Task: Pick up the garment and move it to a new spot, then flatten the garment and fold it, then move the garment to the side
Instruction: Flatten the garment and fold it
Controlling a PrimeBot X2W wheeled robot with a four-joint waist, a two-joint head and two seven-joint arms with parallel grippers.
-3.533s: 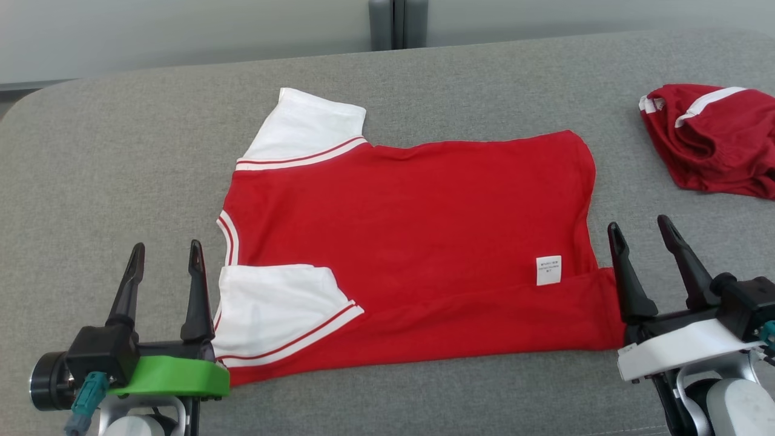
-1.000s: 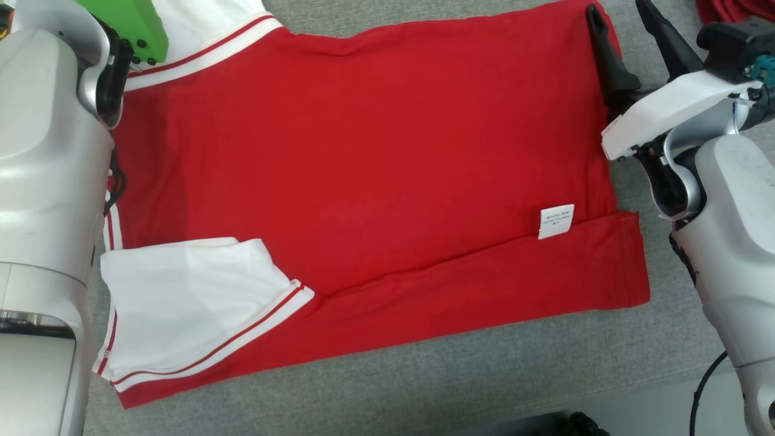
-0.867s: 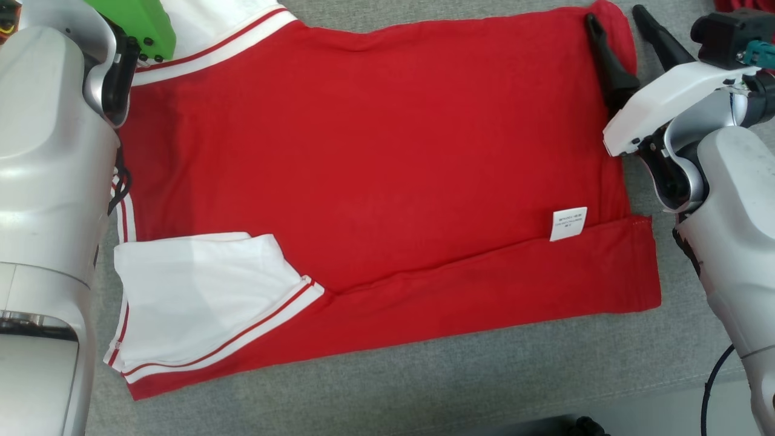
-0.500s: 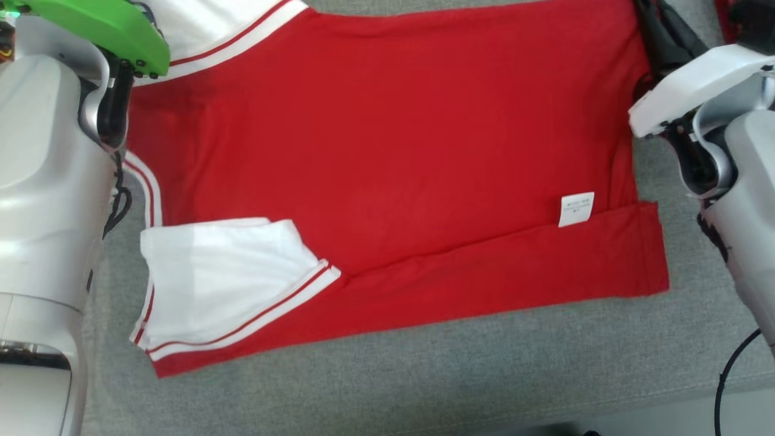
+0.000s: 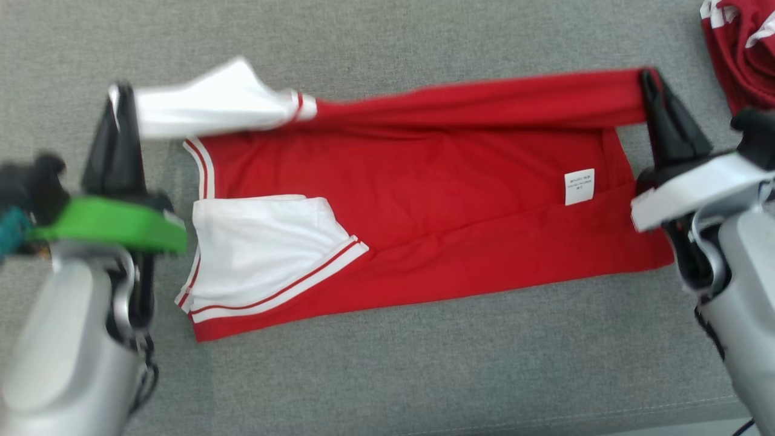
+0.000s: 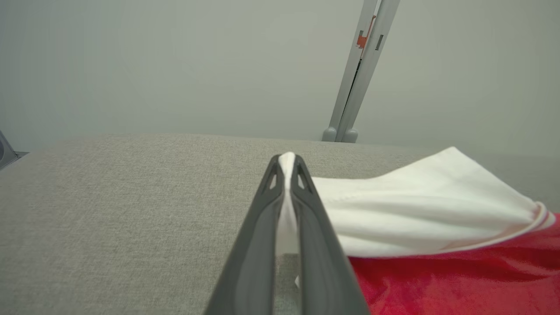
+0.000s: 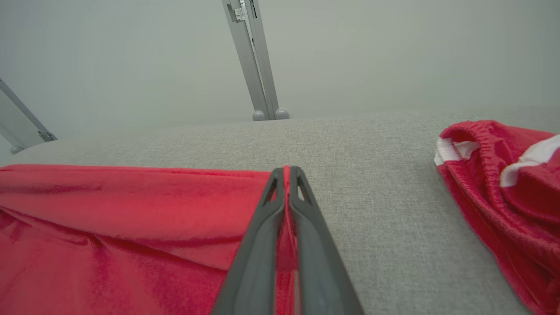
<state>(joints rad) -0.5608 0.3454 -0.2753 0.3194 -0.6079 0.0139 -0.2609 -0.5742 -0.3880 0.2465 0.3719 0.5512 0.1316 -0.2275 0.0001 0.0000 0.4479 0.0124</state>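
Cloth is pinched tight on both sides. The left gripper has its two fingers shut on the edge of the far white sleeve. The right gripper has its fingers shut on the far red corner of the garment. The far edge of the shirt is up off the grey pad and stretched in a line between the two grippers. The near half lies flat, with the other white sleeve folded in on top. I think the fold is about halfway done. If one arm goes faster than the other, the edge could land crooked. If the arms pull too hard apart, the thin pinch of cloth could slip out, most of all at the sleeve. The held sleeve could also bunch up under the fold. A red cloth lies near the right arm, and it could get bumped.
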